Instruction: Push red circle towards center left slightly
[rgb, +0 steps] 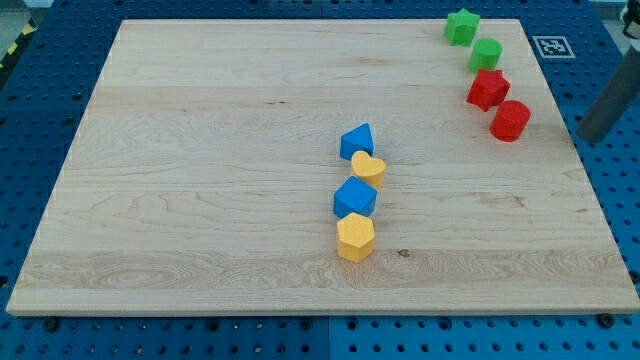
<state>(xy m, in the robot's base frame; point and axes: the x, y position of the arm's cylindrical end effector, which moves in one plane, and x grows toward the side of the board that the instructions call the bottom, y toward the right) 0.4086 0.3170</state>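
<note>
The red circle (510, 121) sits near the board's upper right, just below and right of the red star (488, 89), nearly touching it. My tip (587, 134) is to the right of the red circle, about at the board's right edge, with a clear gap between them. The rod rises from it toward the view's right edge.
A green star (462, 26) and a green circle (487, 54) lie above the red star. Near the middle stands a column: blue triangle-like block (357, 140), yellow heart (368, 168), blue cube (354, 198), yellow hexagon (355, 237). The wooden board (200, 180) rests on a blue perforated table.
</note>
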